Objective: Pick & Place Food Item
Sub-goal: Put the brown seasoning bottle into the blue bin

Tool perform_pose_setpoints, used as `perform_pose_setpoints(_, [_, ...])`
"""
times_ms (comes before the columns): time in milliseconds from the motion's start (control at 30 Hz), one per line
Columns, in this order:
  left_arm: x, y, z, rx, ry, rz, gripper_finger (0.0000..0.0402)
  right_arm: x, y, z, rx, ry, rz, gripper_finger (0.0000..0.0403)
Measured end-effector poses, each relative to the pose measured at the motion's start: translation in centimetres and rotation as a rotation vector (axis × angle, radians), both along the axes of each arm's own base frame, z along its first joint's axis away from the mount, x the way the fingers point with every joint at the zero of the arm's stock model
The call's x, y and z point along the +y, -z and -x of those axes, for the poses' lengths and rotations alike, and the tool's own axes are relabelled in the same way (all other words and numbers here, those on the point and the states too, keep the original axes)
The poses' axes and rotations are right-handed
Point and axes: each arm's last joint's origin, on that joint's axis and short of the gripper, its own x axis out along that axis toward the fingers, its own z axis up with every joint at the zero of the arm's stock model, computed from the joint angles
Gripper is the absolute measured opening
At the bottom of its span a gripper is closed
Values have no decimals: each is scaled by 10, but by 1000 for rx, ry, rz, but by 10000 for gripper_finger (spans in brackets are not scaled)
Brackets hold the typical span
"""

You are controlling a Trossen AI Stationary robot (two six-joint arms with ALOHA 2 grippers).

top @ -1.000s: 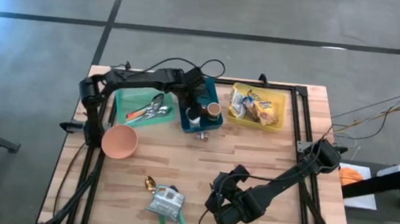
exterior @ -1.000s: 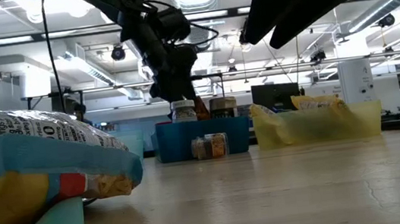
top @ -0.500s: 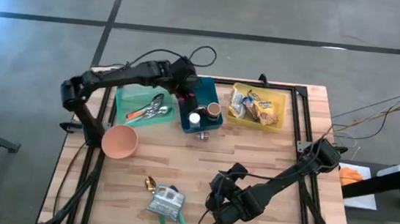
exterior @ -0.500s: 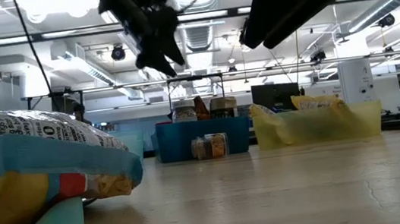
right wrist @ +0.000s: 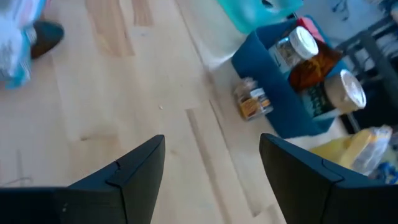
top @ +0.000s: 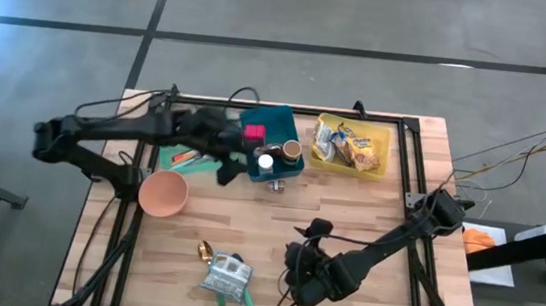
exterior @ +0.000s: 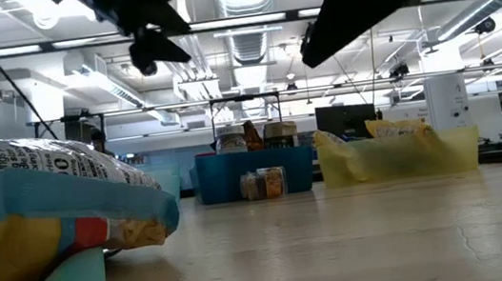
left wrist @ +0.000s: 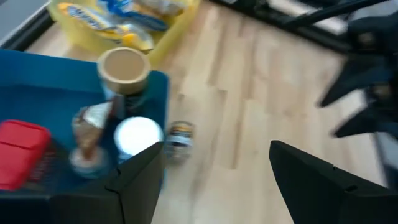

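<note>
Right now the left claw [top: 230, 166] hangs with its jaws wide and nothing between them, above the desk [top: 367, 217] at the near-left corner of the blue bin [top: 278, 123]. In the left wrist view its two dark fingers [left wrist: 138, 180] frame bare desk, with the bin off to the left and the white-lidded jar [left wrist: 138, 135], the tan-lidded jar [left wrist: 124, 67] and a red box [left wrist: 22, 154] inside the bin. A small jar [left wrist: 180, 135] lies on the desk just outside the bin wall, apart from the claw.

The right claw [top: 303, 277] hovers over the front of the desk, also spread and empty, not far from the snack bag [top: 224, 274] that lies on a teal utensil [top: 247, 301], with a gold spoon [top: 204, 251] beside it. That bag looks like the food item yet to be moved, though the task does not say which.

My judgement of the risks: a low sweep by the left arm could clip the bin wall or send the small jar rolling. A descent onto the bag could pinch only loose film, so it slips, or catch the utensil beneath and drag it along. If both arms head for the yellow bin [top: 352, 146] or the middle of the desk together, they may cross.
</note>
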Motion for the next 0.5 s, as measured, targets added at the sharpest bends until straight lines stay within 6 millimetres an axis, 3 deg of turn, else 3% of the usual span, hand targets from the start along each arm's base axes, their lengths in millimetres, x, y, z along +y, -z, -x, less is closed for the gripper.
perform_pose_setpoints(200, [-24, 13, 31, -82, 35, 25, 289, -16, 12, -19, 45, -18, 74, 261])
perform_pose_setpoints(500, [-28, 12, 58, -179, 12, -33, 289, -64, 27, -44, 141, -4, -4, 261])
